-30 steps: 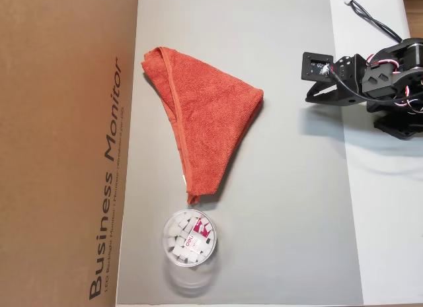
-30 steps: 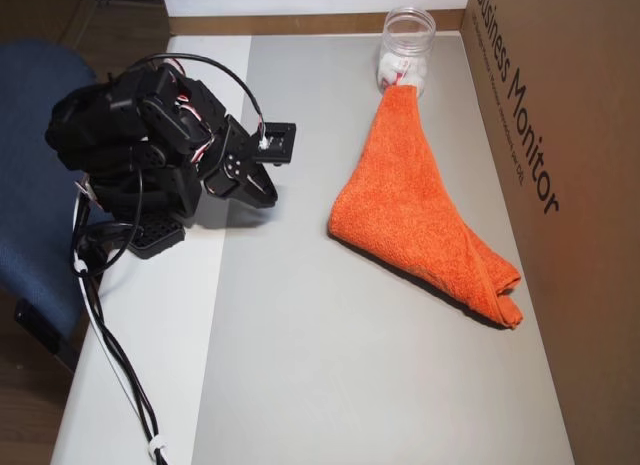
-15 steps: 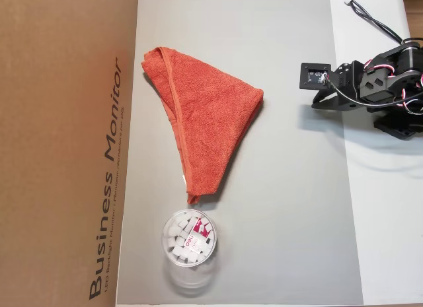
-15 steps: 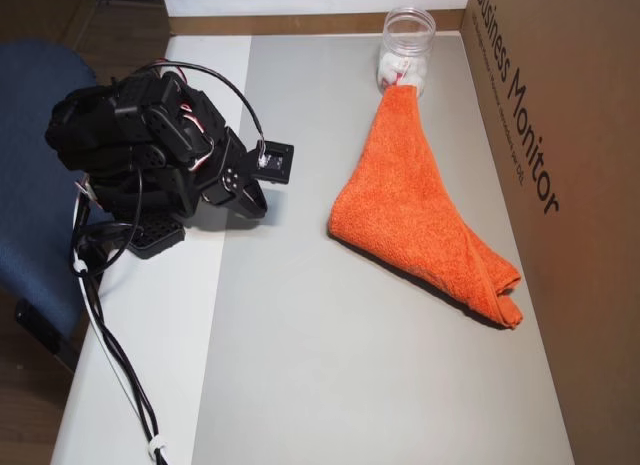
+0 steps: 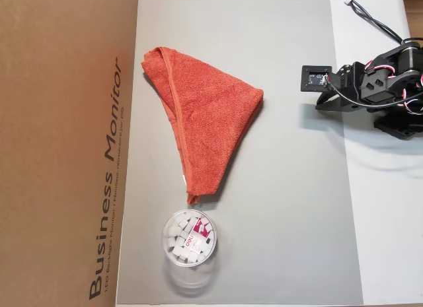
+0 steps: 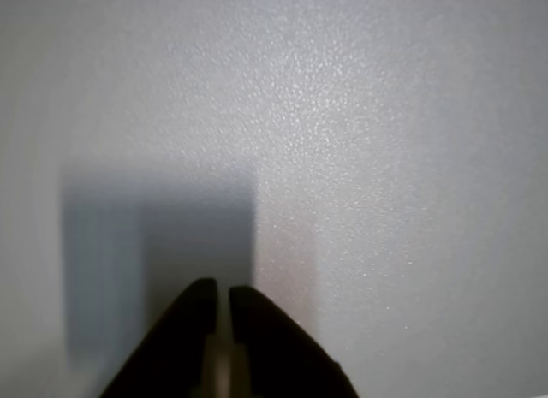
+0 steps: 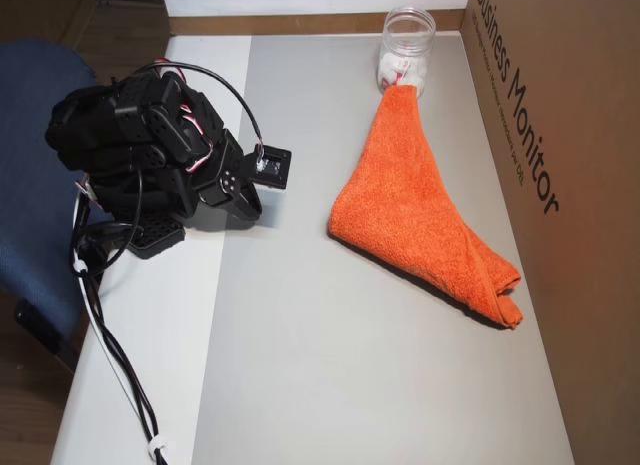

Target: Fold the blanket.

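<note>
Blanket (image 5: 203,122) lay folded into a triangle on the grey mat (image 5: 291,208) of the table, toward 10 o'clock in an overhead view, its long tip just touching the clear tub (image 5: 189,239) at 6 o'clock. A cardboard box (image 5: 63,148) stood along its 9 o'clock side. The tool (image 6: 222,297) hung well apart at 3 o'clock, over bare mat, its two dark fingers (image 6: 193,317) nearly together, holding nothing
</note>
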